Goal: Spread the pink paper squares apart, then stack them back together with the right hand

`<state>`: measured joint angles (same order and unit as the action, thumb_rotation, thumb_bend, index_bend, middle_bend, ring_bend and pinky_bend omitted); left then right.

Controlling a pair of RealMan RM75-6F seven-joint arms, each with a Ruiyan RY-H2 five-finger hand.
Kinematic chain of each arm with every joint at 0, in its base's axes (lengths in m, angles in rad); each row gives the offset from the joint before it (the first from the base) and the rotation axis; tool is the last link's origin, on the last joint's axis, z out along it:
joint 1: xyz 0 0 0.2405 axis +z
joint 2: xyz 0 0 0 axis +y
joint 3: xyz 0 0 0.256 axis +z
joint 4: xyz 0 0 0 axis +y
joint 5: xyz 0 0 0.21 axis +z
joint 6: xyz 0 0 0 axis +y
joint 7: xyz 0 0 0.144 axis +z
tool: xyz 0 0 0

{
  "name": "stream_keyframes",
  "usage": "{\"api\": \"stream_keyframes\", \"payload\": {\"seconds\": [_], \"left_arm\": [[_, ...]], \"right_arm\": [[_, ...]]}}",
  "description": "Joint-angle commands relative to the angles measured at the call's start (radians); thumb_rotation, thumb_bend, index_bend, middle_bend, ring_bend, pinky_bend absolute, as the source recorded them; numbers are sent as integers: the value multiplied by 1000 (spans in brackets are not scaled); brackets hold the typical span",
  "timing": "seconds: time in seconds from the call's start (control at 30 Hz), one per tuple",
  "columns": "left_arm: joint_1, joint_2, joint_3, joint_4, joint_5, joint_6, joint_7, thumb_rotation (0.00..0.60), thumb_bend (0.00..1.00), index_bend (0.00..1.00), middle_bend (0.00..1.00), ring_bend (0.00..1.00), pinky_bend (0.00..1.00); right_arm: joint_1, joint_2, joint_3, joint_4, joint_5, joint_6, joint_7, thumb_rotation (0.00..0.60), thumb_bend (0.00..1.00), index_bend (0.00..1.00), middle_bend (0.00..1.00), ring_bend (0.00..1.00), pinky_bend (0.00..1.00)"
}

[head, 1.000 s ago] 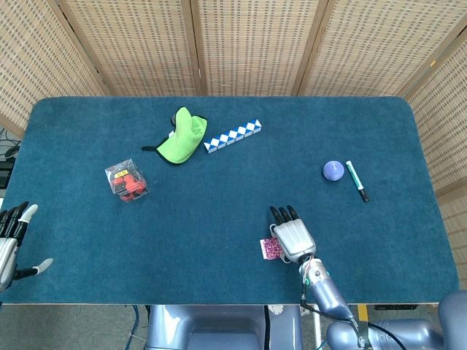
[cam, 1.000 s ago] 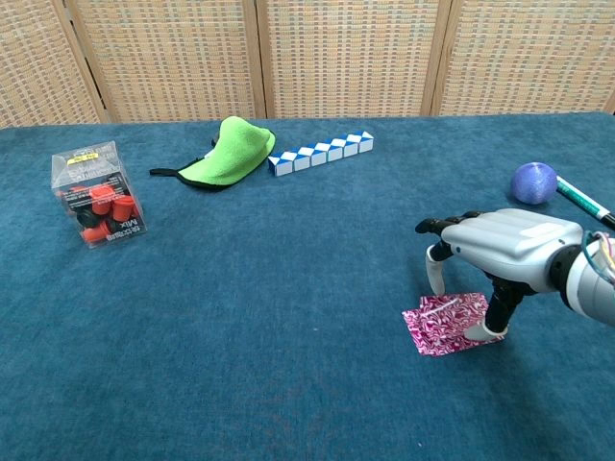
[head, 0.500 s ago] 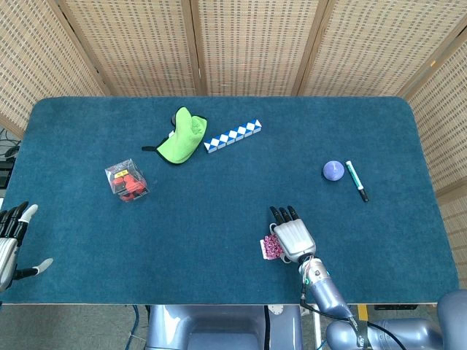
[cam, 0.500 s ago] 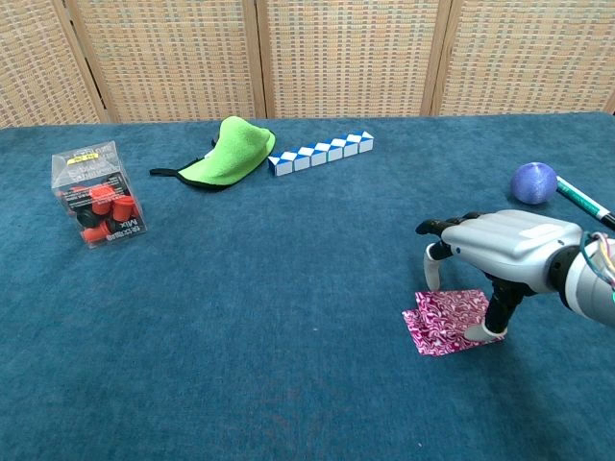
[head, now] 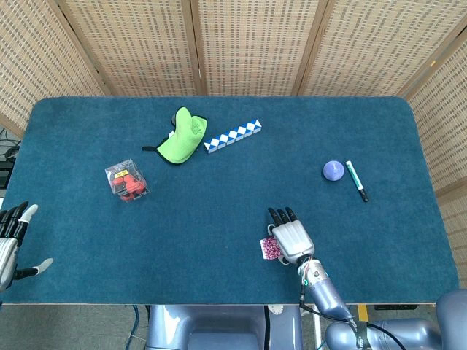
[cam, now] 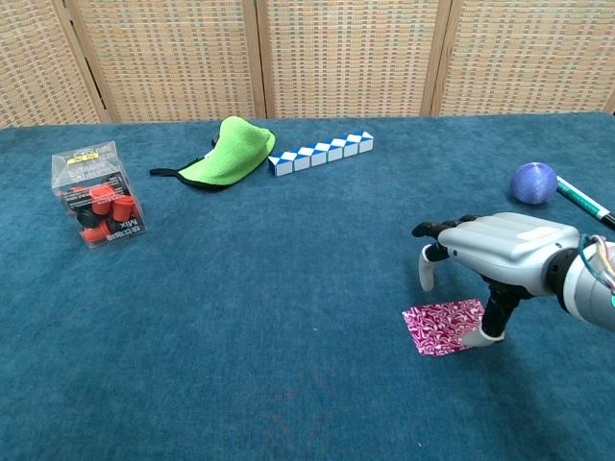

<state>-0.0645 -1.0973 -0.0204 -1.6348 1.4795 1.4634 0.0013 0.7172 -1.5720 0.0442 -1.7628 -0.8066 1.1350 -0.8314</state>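
The pink patterned paper squares (cam: 442, 325) lie flat on the blue table as one neat pile, near the front edge right of centre; the head view shows only their left part (head: 268, 249) beside my right hand. My right hand (cam: 502, 248) hovers palm down over the pile's right side with fingers spread. Its thumb tip (cam: 479, 334) rests on the pile's right edge, and the other fingertips (cam: 425, 279) hang just above the cloth behind the pile. My left hand (head: 10, 242) stays open above the table's left edge, holding nothing.
A clear box of red pieces (cam: 97, 195) stands at the left. A green cloth (cam: 227, 152) and a blue-white zigzag strip (cam: 321, 153) lie at the back. A purple ball (cam: 533, 181) and a green marker (cam: 582, 201) lie at the right. The table (cam: 288, 288) is blue felt.
The slightly fanned pink squares have been drawn together into one aligned pile. My right hand's fingers have lifted off the paper and shifted a little left; the thumb stays at its edge.
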Motion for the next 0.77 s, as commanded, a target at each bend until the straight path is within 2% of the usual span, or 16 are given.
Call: {"api": "stream_keyframes", "payload": {"seconds": [0.03,0.17,0.3,0.4,0.5,0.53,0.57,0.63,0.7,0.77], "left_arm": [[0,0,0,0,1,0,0,600,0,0,0,0,0],[1,0,1,0,1,1,-1,600,0,0,0,0,0],[0,2,1,-1,1,-1,-6,600,0,0,0,0,0],[-1,4,1,-2,2,-3,-16,600,0,0,0,0,0],[-1,6,2,2,6,-2,-24,600,0,0,0,0,0],[-1,6,3,4,8,-2,-25,600,0,0,0,0,0],[-1,4,2,8,10,0,-25,600,0,0,0,0,0],[-1,1,2,12,13,3,-28,600,0,0,0,0,0],[0,-1,1,14,14,6,-28,600,0,0,0,0,0],[1,-3,2,15,14,8,-27,600,0,0,0,0,0]], "right_arm": [[0,1,-2,-3,1,0,-1,600,208,311,0,0,0],[1,4,-3,-7,0,2,0,600,208,299,0,0,0],[-14,55,3,-62,-65,24,47,600,208,297,0,0,0],[-48,128,-11,-106,-173,55,121,600,208,276,0,0,0],[-117,218,-56,-99,-366,127,258,600,208,249,0,0,0],[-143,242,-75,-79,-432,158,311,600,205,238,0,0,0],[-209,286,-111,-20,-533,249,417,600,194,219,0,0,0],[-275,306,-150,89,-638,337,570,600,145,179,0,0,0],[-336,301,-162,204,-671,409,675,600,50,116,0,0,0],[-380,284,-164,292,-679,452,743,600,6,56,0,0,0]]}}
